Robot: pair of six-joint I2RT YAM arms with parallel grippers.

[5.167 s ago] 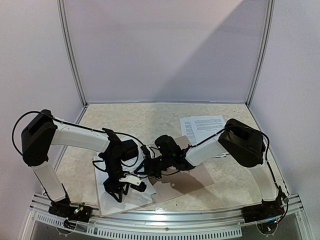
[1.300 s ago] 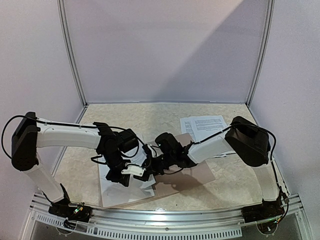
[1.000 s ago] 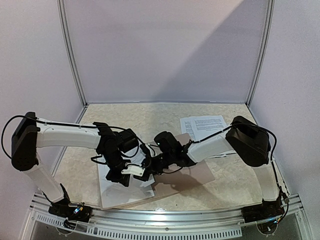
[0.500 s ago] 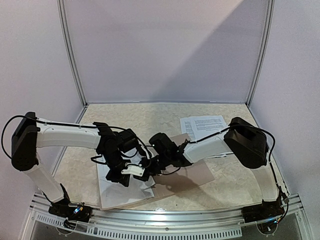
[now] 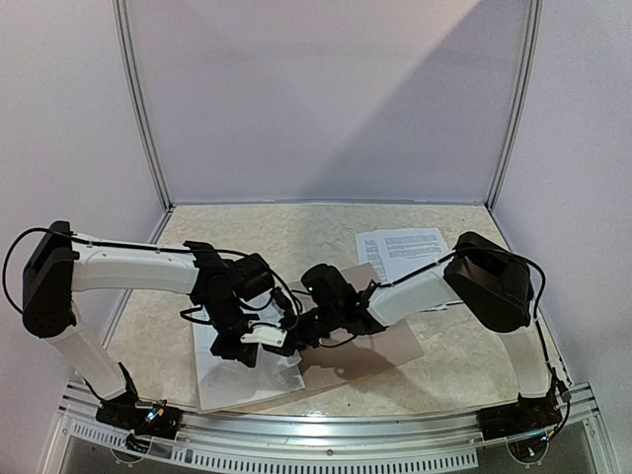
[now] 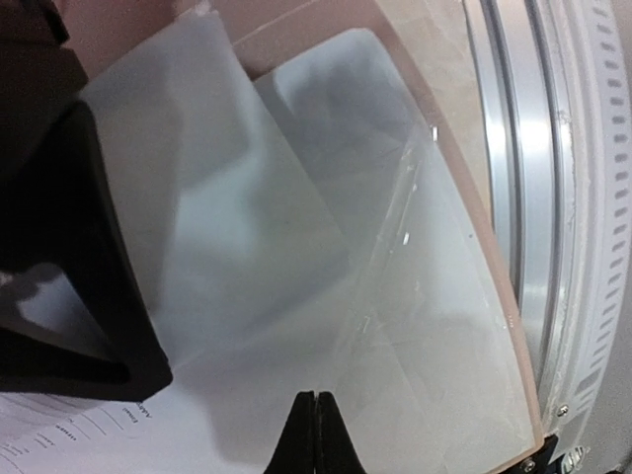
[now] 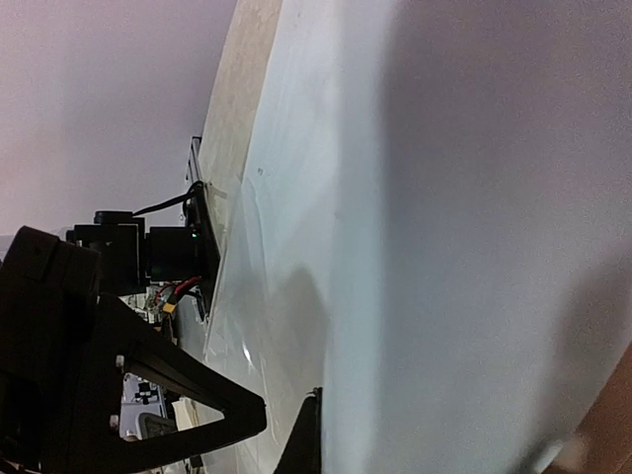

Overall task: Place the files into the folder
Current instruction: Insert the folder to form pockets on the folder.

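Both grippers closed over the sheets on the open folder.

The left gripper (image 6: 316,420) has its jaws pressed together, the tips down on a clear plastic sleeve (image 6: 405,316); whether they pinch it cannot be told. Just beside it, the right gripper (image 7: 309,430) is closed too, with a white sheet (image 7: 444,227) running along its tips and filling the space in front of it. The sheets (image 5: 242,383) lie under and just in front of both grippers, overlapping the brown folder (image 5: 380,346), which spreads flat beneath the right gripper and its arm. Overlapping printed sheets lie well apart from both grippers, on the table (image 5: 267,232) behind the right arm.
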